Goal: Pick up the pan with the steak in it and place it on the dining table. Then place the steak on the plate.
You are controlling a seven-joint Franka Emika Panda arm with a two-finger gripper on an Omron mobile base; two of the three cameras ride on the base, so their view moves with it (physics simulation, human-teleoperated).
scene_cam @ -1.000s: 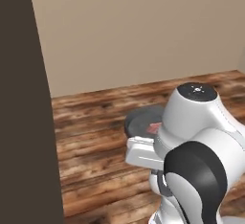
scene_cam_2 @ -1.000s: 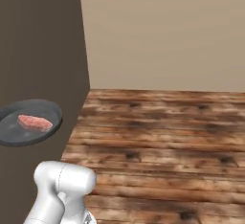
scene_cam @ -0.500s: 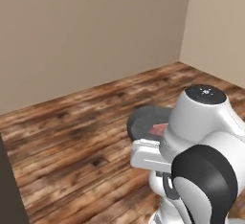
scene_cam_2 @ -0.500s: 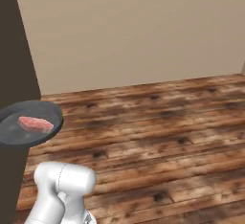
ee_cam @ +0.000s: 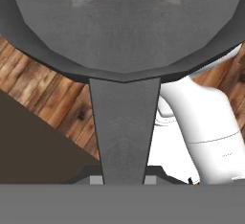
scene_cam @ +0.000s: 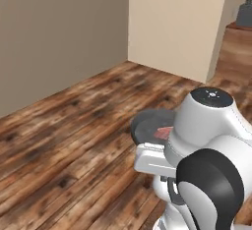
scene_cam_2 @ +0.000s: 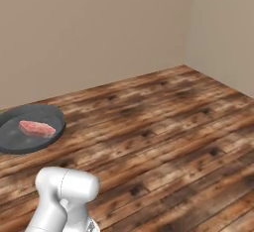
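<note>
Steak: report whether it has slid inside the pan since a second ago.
No. In the right base view the pinkish-red steak lies in the middle of the round dark grey pan, as before; only the walls shifted, as the camera turned.

The arm (scene_cam: 206, 140) is basically all glossy white rounded shells, kinda bulbous, with a big black band at the joint (scene_cam: 209, 187). There's a dark round cap with a little dot on top of one segment, and a boxy white block sticks out on the left.

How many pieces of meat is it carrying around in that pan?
1: a single steak lies inside the pan, near its middle in the right base view. The left base view shows its edge behind the arm.
</note>
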